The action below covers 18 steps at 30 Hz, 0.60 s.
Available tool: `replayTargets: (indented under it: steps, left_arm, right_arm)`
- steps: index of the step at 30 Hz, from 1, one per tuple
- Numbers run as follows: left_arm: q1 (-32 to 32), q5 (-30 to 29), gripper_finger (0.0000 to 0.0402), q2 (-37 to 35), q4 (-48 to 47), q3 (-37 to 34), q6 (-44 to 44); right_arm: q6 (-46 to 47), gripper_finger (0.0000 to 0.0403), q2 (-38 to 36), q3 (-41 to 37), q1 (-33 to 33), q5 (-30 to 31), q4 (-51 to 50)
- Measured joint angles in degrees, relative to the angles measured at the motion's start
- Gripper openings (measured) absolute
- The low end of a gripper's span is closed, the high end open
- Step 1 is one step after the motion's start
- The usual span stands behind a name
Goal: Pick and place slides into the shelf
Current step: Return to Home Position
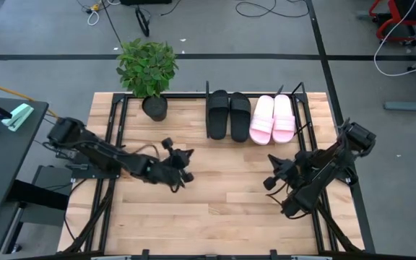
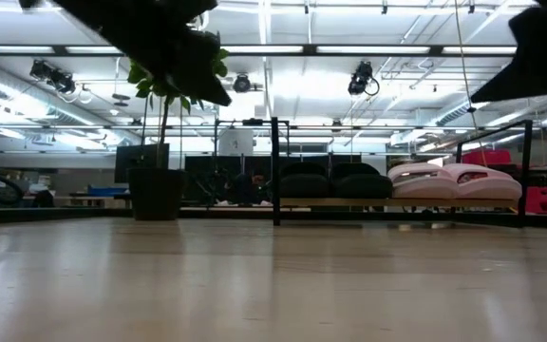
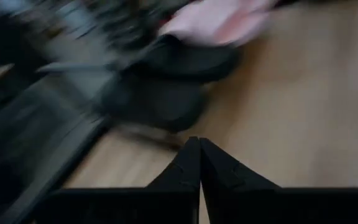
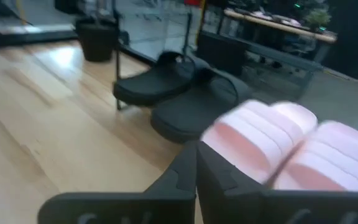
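Near the middle of the table (image 1: 215,213), taking the far edge as 12 o'clock in the high view, the left gripper (image 1: 182,167) hangs above the bare wood. Its fingers (image 3: 182,171) are pressed tip to tip and hold nothing. Across from it at 3 o'clock, well apart, the right gripper (image 1: 274,174) hangs the same way, its fingers (image 4: 179,177) closed together and empty.

From the left gripper the shelf (image 1: 208,92) lies at about 1 o'clock; from the right gripper it lies at about 12 o'clock, along the far edge of the table. All four slides lie inside its thin black frame in one row, toes toward the near edge. The two black slides (image 1: 228,115) take the 9 o'clock half, side by side and touching. The two pink slides (image 1: 273,119) sit just beside them on the 3 o'clock half, also touching each other. A potted plant (image 1: 149,68) stands at the shelf's 9 o'clock end, outside the row.

As I judge it, the placing is done: no slide is loose on the table, and none is in a gripper. What is left seems to be only drawing both arms back to rest, clear of the shelf's posts
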Motion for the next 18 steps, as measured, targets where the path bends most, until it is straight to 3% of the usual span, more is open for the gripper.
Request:
replayTargets:
  steps: [3, 7, 13, 18]
  left_arm:
    - [3.6, 13.2, 0.0009, -2.7, 24.4, -9.6, 13.2]
    - [9.8, 23.7, 0.0019, -4.6, 42.8, -16.8, 17.0]
    - [18.6, 36.7, 0.0006, -5.1, 44.9, -18.6, 18.0]
    - [20.1, 35.1, 0.0006, -7.7, 44.5, -19.3, 17.0]
  right_arm:
    - [-0.2, 0.0005, -4.4, -1.4, 0.5, 2.1, 0.0]
    - [-0.8, 0.0004, -9.4, -3.2, 0.2, 6.4, 0.0]
    - [-0.9, 0.0002, -14.8, -8.1, -2.1, 8.7, 2.9]
    - [-1.2, 0.0002, -16.1, -11.9, -3.1, 8.9, 8.2]
